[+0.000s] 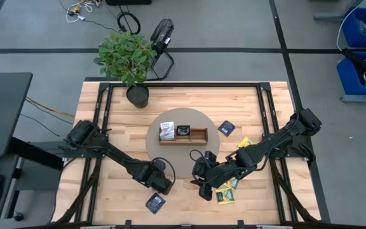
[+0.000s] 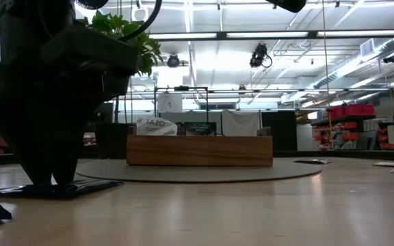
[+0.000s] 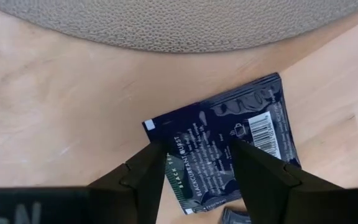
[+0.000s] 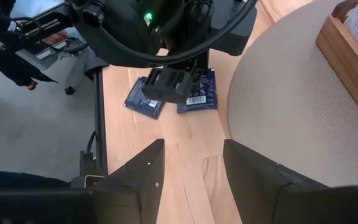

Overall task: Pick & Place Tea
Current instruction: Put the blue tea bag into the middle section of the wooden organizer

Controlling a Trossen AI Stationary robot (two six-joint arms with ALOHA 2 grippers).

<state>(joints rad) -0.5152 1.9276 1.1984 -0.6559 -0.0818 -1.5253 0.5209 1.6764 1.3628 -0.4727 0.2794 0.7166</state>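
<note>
Grey tiled floor [image 1: 246, 25] surrounds the pale wooden table [image 1: 189, 105]; blue plastic bins [image 1: 364, 28] stand aside; long ceiling strip lights [image 2: 272, 34] glow.

Your wooden tray [image 1: 183, 135] sits on the round mat [image 1: 152, 141] mid-tabletop [image 1: 107, 184], potted plant [image 1: 129, 60] behind it. One tea packet [image 1: 227, 128] lies right of the tray, off the mat. Left tool [image 1: 165, 186] is over a packet [image 3: 229, 149] at the mat's front edge; another packet [image 1: 155, 203] lies nearer you. Right tool [image 1: 202, 190] hovers beside the packet pile [image 1: 227, 193] front right.
</note>
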